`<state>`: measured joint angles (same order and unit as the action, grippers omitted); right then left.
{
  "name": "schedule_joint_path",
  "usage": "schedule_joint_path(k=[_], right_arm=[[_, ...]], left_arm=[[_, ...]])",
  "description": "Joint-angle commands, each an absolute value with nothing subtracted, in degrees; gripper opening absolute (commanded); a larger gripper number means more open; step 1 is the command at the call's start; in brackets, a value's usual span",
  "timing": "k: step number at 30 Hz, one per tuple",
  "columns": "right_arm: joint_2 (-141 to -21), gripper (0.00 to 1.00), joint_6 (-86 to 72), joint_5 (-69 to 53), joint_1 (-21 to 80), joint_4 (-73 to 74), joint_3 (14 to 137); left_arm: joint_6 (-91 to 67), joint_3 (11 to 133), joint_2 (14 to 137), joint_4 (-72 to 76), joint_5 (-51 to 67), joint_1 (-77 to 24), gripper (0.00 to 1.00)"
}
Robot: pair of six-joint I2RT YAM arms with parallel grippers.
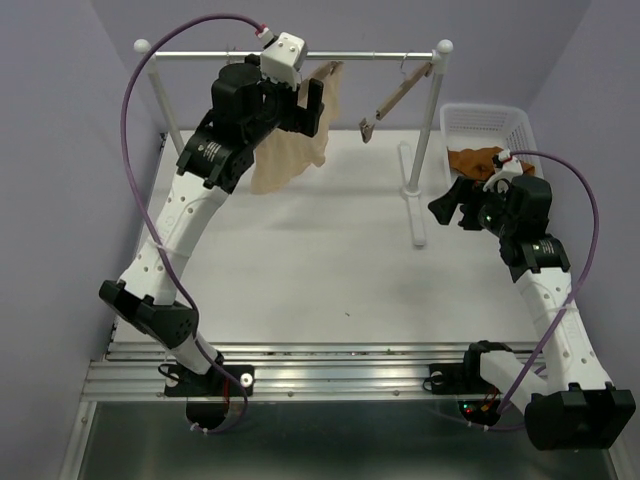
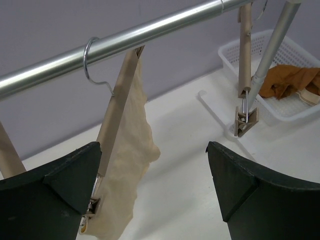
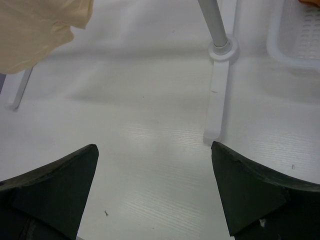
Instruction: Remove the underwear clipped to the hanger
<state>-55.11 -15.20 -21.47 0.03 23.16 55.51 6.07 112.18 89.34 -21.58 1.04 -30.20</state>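
- Lavender walls (image 1: 60, 100) close round a smooth white table (image 1: 320, 270). You see a shiny metal rail (image 1: 380, 55) crossing the top of the overhead frame on thin white posts (image 1: 425, 130).
- Your pale beige underwear (image 1: 290, 155) hangs at upper centre-left of the overhead frame. It is thin, soft, creased cloth drooping from a flat wooden hanger (image 2: 117, 110).
- That hanger's wire hook loops over the rail. The hanger tilts steeply, and a small metal clip at its low end pinches the cloth.
- Your left gripper (image 2: 154, 150) sits up by the rail, its dark wedge-shaped jaws spread wide with nothing between them. In the wrist view one finger overlaps the hanger's lower end at lower left; you cannot tell whether it touches.
- A second wooden hanger (image 1: 398, 97) hangs bare and slanted at the upper right of the overhead frame, with a metal clip at its low tip.
- The rust-orange underwear (image 1: 478, 160) lies crumpled inside a white lattice-walled plastic basket (image 1: 490, 120) at the right edge of the overhead frame.
- Your right gripper (image 1: 450, 205) hovers just left of the basket in the frame, jaws wide apart and empty. Its wrist view looks down on the table, a post foot and a corner of beige cloth at upper left.
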Motion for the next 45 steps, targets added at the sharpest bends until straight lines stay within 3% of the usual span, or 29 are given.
schedule_joint_path(k=[1,8,31,39,45], right_arm=[[-54.32,1.00,-14.50,-22.85,0.00,22.15,55.28],[-54.67,1.00,-14.33,-22.94,0.00,22.15,55.46],[-54.05,1.00,-14.33,-23.64,0.00,22.68,55.20],[-54.58,1.00,-14.50,-22.32,0.00,22.94,55.28],[-54.67,1.00,-14.59,-22.15,0.00,22.85,55.46]], left_arm=[[9.40,119.00,91.40,-22.41,5.27,-28.13,0.99],[9.67,123.05,98.17,-23.73,4.39,-25.75,0.99],[12.13,123.75,104.24,-21.80,2.28,-24.43,0.96],[11.78,123.93,104.59,-21.71,3.07,-24.34,0.82],[11.25,122.79,103.98,-20.74,4.04,-24.35,0.65]])
